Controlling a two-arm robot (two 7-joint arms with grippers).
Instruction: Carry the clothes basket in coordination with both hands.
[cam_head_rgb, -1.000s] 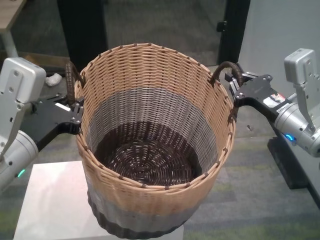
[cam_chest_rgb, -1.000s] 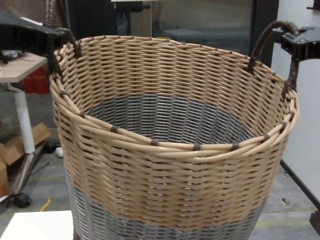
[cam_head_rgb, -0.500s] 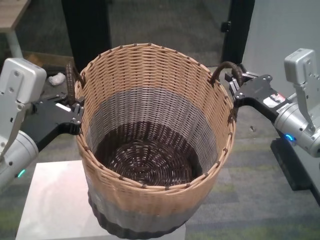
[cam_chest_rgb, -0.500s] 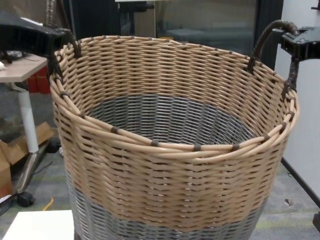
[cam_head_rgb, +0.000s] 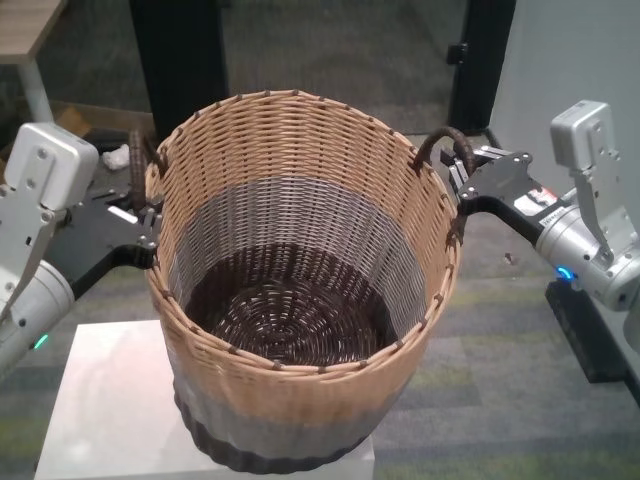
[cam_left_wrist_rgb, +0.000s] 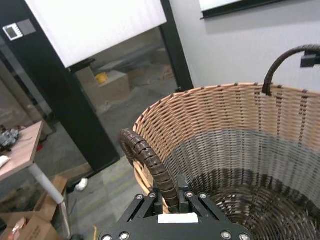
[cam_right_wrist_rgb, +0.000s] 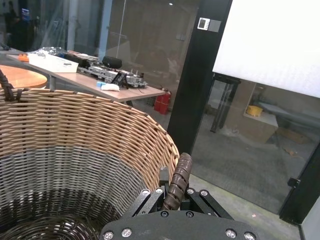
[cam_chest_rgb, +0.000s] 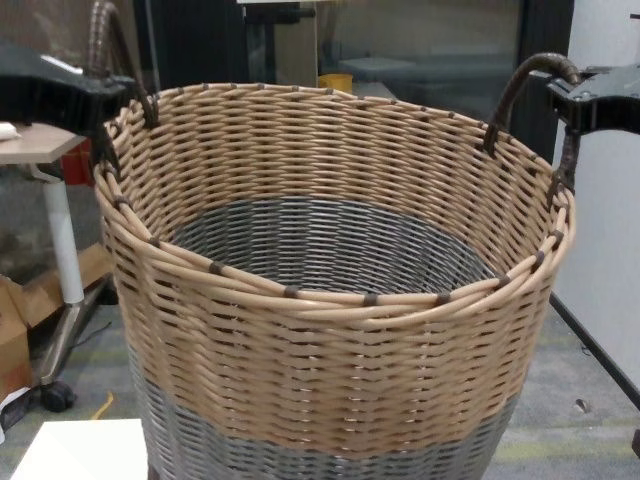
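Your clothes basket (cam_head_rgb: 300, 300) sits between the two arms, directly ahead of the robot's body. In the head view its dark bottom band overlaps a white table (cam_head_rgb: 110, 410); whether the base touches that surface cannot be determined. The basket is upright with a slight tilt, its opening facing up. The interior shows a tan upper band, a grey middle band and a dark brown woven floor, with nothing inside.

Your left gripper (cam_head_rgb: 148, 222) is at the basket's left rim, clamped on the left handle (cam_head_rgb: 136, 165). The left wrist view confirms this: the dark wrapped loop (cam_left_wrist_rgb: 147, 160) runs down between the black fingers (cam_left_wrist_rgb: 150, 202), which are drawn in tight against it.

Your right gripper (cam_head_rgb: 462, 182) is at the opposite rim, clamped on the right handle (cam_head_rgb: 445, 140). In the right wrist view the wrapped loop (cam_right_wrist_rgb: 179, 180) passes between the fingers (cam_right_wrist_rgb: 145, 197), which close narrowly on it.

In the chest view both handles rise above the rim, left (cam_chest_rgb: 105, 40) and right (cam_chest_rgb: 535, 80), each with a black gripper body at its outer side.

Beyond the basket you have grey carpet flooring (cam_head_rgb: 480, 330), a dark door frame (cam_head_rgb: 180, 50) and a wooden desk (cam_chest_rgb: 30, 145) on the left.
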